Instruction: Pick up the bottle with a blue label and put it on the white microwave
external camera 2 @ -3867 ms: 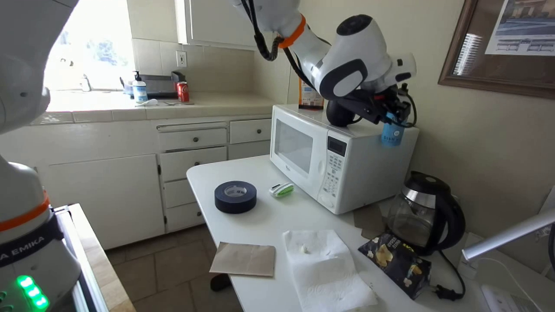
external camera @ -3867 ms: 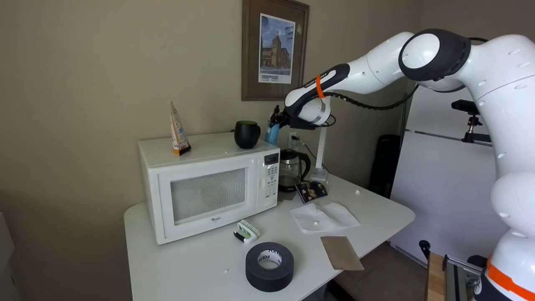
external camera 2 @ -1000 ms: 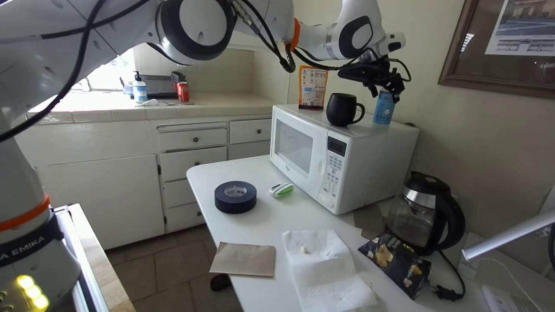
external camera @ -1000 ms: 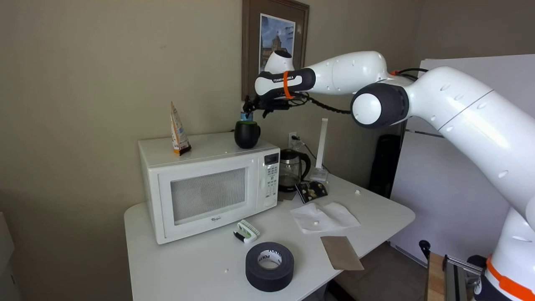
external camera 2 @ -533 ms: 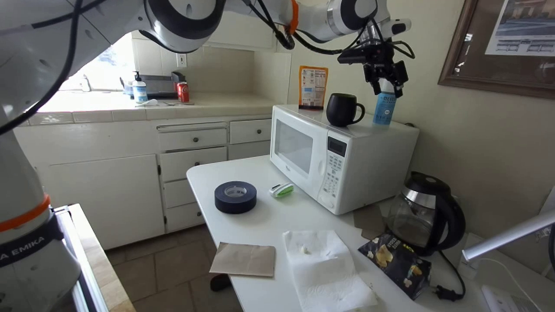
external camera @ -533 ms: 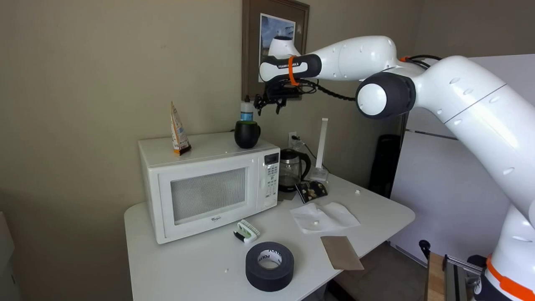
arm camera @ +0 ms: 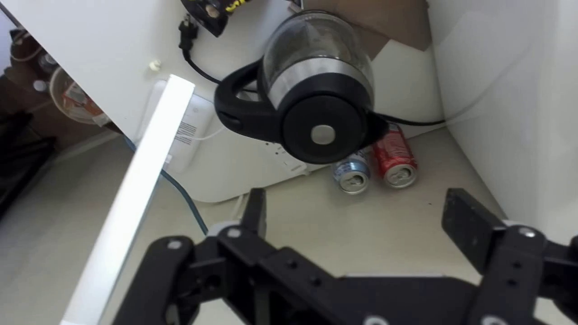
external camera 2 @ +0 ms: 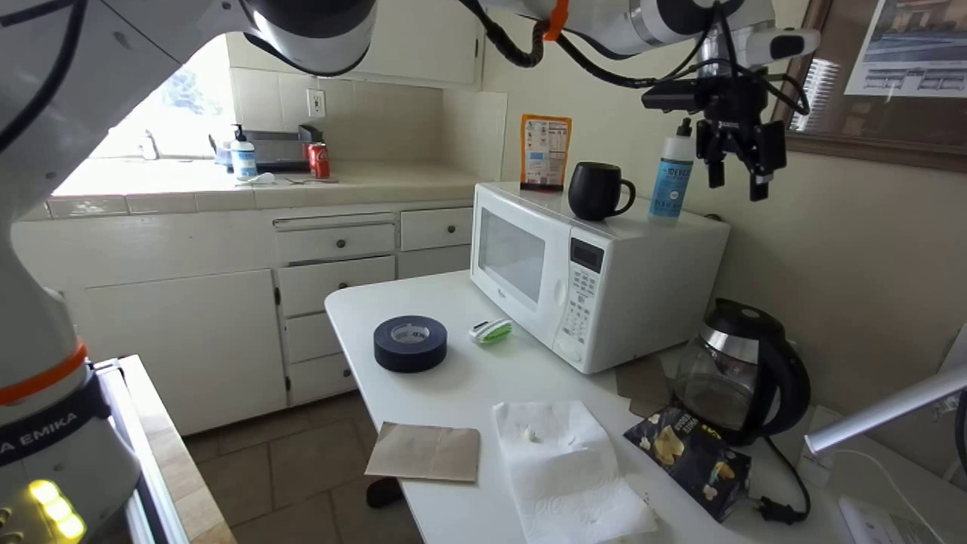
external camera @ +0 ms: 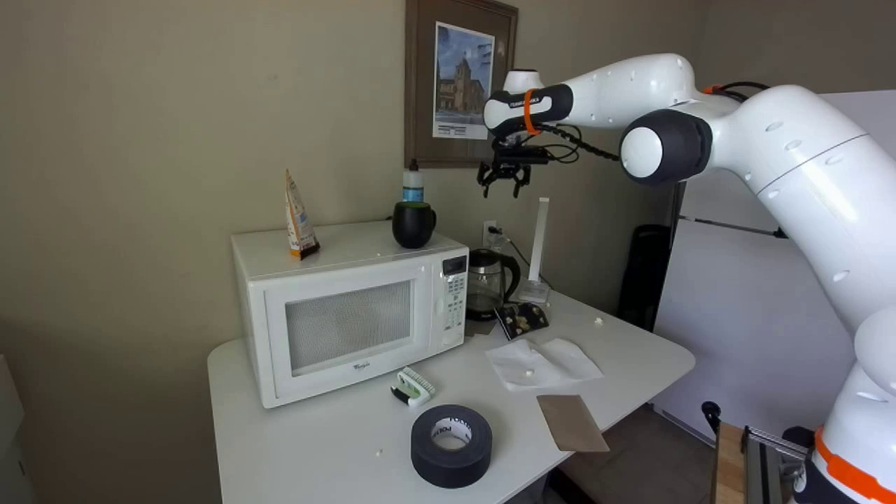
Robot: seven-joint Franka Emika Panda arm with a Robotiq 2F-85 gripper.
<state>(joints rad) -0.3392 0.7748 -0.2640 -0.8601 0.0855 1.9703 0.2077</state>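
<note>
The bottle with a blue label (external camera 2: 671, 181) stands upright on top of the white microwave (external camera 2: 650, 279), towards its back corner. In an exterior view its lower part is hidden behind a black mug, so only the bottle's upper part (external camera: 413, 183) shows above the rim. Clear of the bottle, my gripper (external camera: 501, 192) hangs in the air past the microwave's control-panel end, fingers pointing down. The wrist view has both fingers spread wide, with nothing in the gripper (arm camera: 356, 203). No bottle appears in that view.
A black mug (external camera 2: 597, 190) and an orange-white pouch (external camera 2: 545, 151) share the microwave's top. Below my gripper are a glass kettle (arm camera: 318, 81), a white lamp (arm camera: 131, 194) and two cans, one a red can (arm camera: 393, 155). Black tape (external camera: 451, 448) lies on the table.
Several seconds ago my gripper held the bottle at the microwave's side. The bottle now stands on the microwave, released, and the gripper has moved up and away past the control-panel end.
</note>
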